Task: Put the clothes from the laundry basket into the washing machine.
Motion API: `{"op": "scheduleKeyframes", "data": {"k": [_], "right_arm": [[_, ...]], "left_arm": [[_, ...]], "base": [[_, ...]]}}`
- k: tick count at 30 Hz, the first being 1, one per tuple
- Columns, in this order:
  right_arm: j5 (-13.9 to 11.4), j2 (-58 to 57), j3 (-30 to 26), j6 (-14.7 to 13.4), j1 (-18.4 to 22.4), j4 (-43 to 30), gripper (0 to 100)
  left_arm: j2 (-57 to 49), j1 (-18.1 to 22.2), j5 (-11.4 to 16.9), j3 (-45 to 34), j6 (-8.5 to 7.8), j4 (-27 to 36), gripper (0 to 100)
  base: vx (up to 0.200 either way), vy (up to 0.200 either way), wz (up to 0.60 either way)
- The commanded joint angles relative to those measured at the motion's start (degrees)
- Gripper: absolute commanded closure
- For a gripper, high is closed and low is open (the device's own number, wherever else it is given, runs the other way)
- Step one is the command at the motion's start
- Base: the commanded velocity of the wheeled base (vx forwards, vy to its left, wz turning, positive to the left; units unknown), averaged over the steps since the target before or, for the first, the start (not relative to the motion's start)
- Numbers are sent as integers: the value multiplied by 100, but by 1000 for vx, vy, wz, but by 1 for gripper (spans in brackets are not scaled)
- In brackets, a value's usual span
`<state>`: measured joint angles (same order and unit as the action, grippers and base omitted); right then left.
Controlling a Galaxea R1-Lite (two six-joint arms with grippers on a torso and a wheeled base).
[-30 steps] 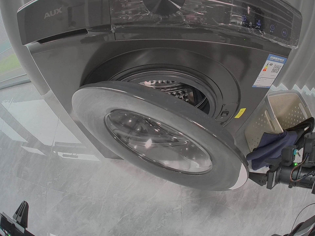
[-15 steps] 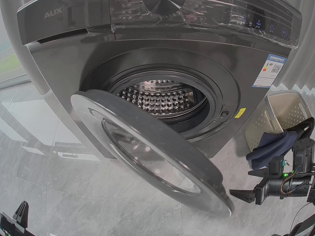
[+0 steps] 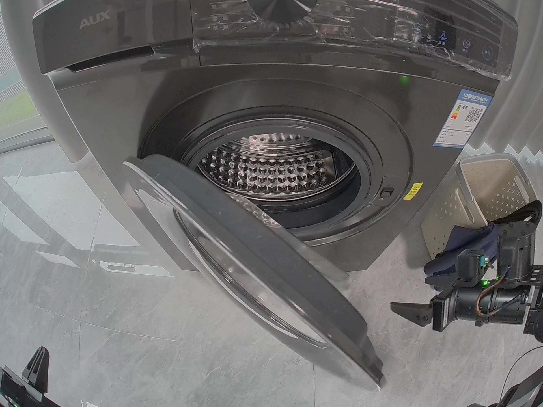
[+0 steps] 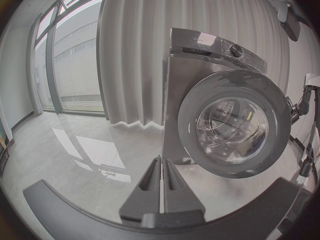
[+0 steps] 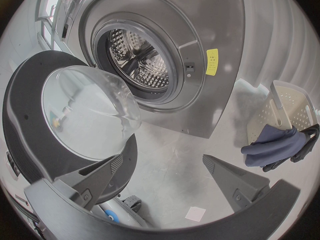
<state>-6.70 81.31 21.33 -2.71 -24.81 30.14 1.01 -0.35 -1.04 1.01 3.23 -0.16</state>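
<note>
The washing machine (image 3: 113,114) stands with its round door (image 3: 266,278) swung wide toward my left, and the steel drum (image 3: 271,168) is bare inside. A cream laundry basket (image 3: 498,187) sits on the floor at the machine's right. A navy garment (image 3: 452,252) hangs over its front rim, with a black one (image 5: 306,145) beside it. My right gripper (image 3: 418,306) is open and holds nothing. It hovers low between the door's free edge and the basket, just in front of the navy garment (image 5: 270,145). My left gripper (image 4: 162,174) is shut and empty, low at the far left, well off the machine.
Glossy grey floor tiles lie in front of the machine. The open door (image 5: 26,127) juts out over the floor at the left of the opening. A small white paper scrap (image 5: 195,214) lies on the floor. Curtains hang behind the basket (image 5: 293,104).
The door has swung from nearly covering the opening to wide open. My right gripper has come off the door's edge and now sits open beside the basket. The left arm has kept still.
</note>
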Motion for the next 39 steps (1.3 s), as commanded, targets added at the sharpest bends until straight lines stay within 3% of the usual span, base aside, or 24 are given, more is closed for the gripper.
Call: {"op": "scheduleKeyframes", "data": {"k": [1,5,12,20,25,29,34,39], "right_arm": [[20,473,205,-195,-499,28,0],[90,570,169,-397,-841,124,0],[117,500,2,-424,-1307,124,0],[82,324,-103,-529,-1202,124,0],[363,517,161,-538,-991,124,0],[389,763,266,-547,-1008,124,0],[389,860,275,-705,-1580,177,0],[301,869,187,-863,-1914,766,0]], "left_arm": [[-66,0,-2,-92,2,-2,100],[-66,0,-2,-92,2,-2,100],[-66,0,-2,-92,2,-2,100],[-66,0,7,-92,2,-2,100],[-66,0,-2,-92,2,-2,100],[-66,0,-2,-92,2,-2,100],[-66,0,-2,-92,2,-2,100],[-66,0,-2,-92,2,-2,100]], "base": [[0,0,0],[0,0,0],[0,0,0],[0,0,0],[0,0,0],[0,0,0],[0,0,0],[0,0,0]]}}
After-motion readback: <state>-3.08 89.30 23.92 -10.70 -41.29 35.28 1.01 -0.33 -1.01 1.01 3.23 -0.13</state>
